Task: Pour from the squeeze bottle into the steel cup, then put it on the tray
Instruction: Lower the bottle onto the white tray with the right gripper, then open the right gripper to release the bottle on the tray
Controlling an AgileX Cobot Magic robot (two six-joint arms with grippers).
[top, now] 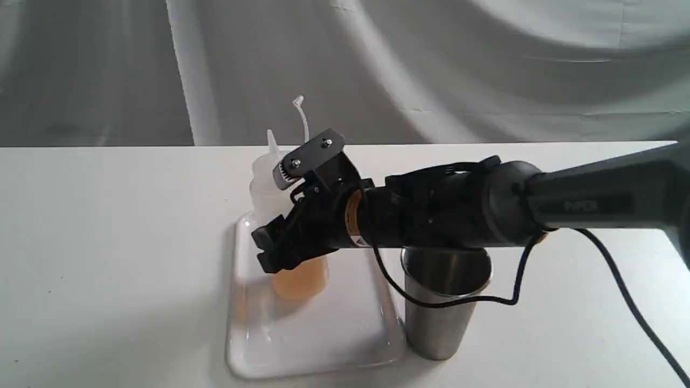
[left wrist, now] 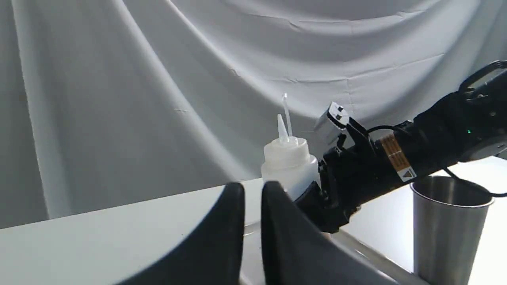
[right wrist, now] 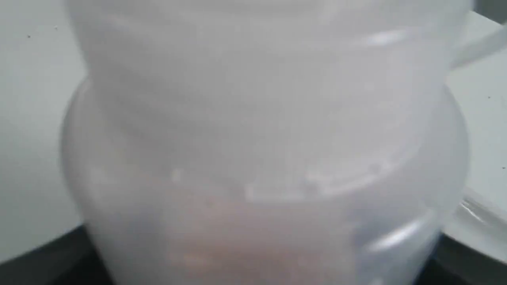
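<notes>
The squeeze bottle point(top: 264, 186) stands upright on the white tray point(top: 323, 345), nozzle up, cap strap raised, amber liquid low inside. My right gripper point(top: 277, 245) reaches in from the right and is shut on the bottle's middle; the far finger is hidden behind it. In the right wrist view the bottle point(right wrist: 257, 138) fills the frame, with a dark finger point(right wrist: 39, 257) at each lower corner. The steel cup point(top: 442, 318) stands just right of the tray, under the right arm. My left gripper point(left wrist: 252, 221) is shut on nothing, back from the bottle point(left wrist: 287, 162) and cup point(left wrist: 447, 229).
The right arm's black cable point(top: 512, 291) loops down in front of the cup's rim. A grey cloth backdrop point(top: 431, 64) hangs behind the white table point(top: 108, 242). The left gripper is out of the exterior view.
</notes>
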